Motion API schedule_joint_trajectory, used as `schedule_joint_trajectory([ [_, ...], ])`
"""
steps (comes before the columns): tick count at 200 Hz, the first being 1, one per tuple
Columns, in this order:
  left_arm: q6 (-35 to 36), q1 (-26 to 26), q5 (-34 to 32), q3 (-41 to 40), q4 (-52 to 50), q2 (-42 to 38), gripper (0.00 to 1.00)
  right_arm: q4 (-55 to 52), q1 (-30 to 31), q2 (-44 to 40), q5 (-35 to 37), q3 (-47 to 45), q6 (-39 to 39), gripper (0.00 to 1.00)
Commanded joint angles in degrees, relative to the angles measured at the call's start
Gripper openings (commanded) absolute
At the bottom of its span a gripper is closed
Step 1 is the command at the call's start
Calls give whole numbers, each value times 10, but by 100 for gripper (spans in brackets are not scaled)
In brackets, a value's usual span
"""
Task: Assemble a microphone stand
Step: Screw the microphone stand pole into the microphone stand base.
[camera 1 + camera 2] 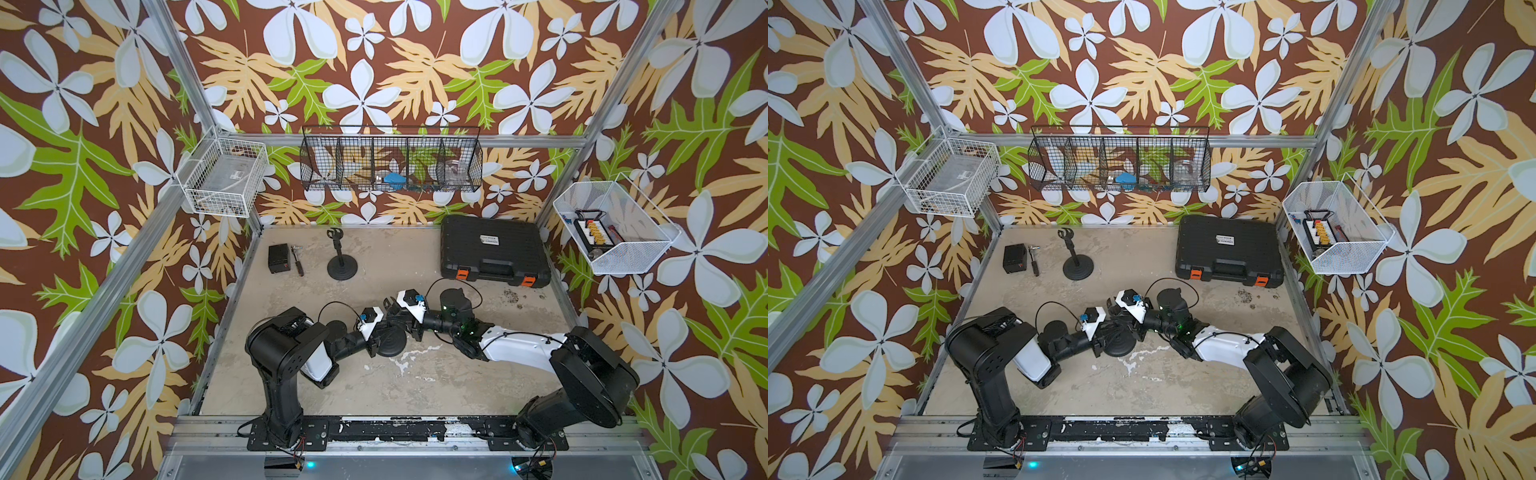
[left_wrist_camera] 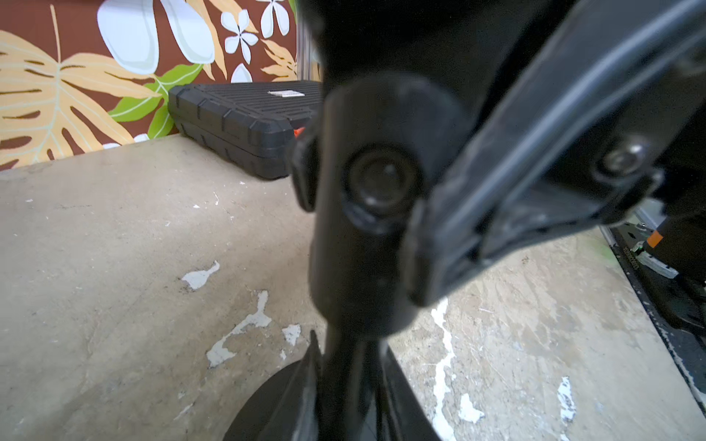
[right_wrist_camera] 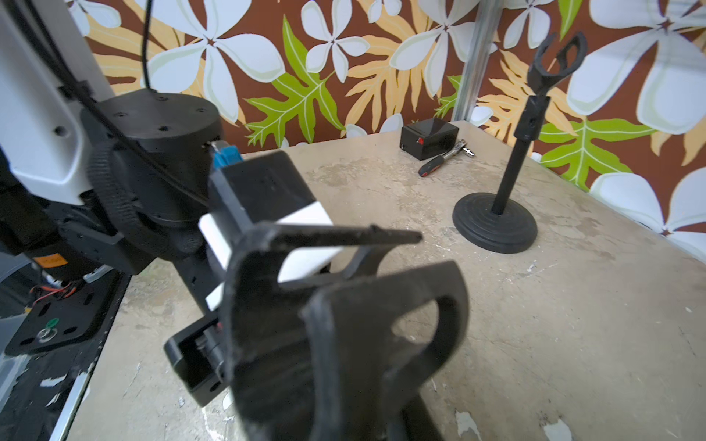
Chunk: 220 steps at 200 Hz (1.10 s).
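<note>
A microphone stand's round black base (image 1: 394,343) sits mid-table, and it also shows in the left wrist view as the base (image 2: 267,404). Its thin pole (image 2: 344,382) rises between the fingers of my left gripper (image 2: 353,385), which flank it closely. Blur hides whether they press on it. Above the pole is the black microphone clip (image 3: 344,336), its hinge joint (image 2: 382,183) right over the pole top. My right gripper (image 3: 324,404) is shut on the clip. One right finger (image 2: 535,152) crosses the left wrist view.
A complete microphone stand (image 1: 341,262) stands at the back left, beside a small black box (image 1: 278,257) and a ratchet tool (image 1: 298,262). A black tool case (image 1: 494,249) lies back right. Wire baskets (image 1: 390,158) hang on the walls.
</note>
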Motion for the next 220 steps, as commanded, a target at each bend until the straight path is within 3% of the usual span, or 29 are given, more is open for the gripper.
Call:
schedule_joint_trajectory([
  [1, -15, 0, 18, -5, 23, -8, 31, -32, 12, 0, 119, -16, 26, 0],
  [73, -20, 1, 0, -15, 61, 14, 24, -70, 131, -2, 416, -12, 104, 0],
  [112, -21, 1, 0, -16, 69, 16, 23, -82, 164, 13, 479, 0, 147, 0],
  [146, -16, 1, -2, -11, 65, 21, 18, -70, 164, 10, 450, -3, 154, 0],
  [178, -3, 1, 0, -9, 62, 35, 17, -72, 147, -12, 378, -5, 141, 44],
  [196, 6, 1, 1, -8, 54, 39, 16, -67, 118, -39, 303, -19, 119, 59],
  [220, 18, 1, -1, -7, 34, 33, 16, -38, 44, -79, 89, -54, 61, 60],
])
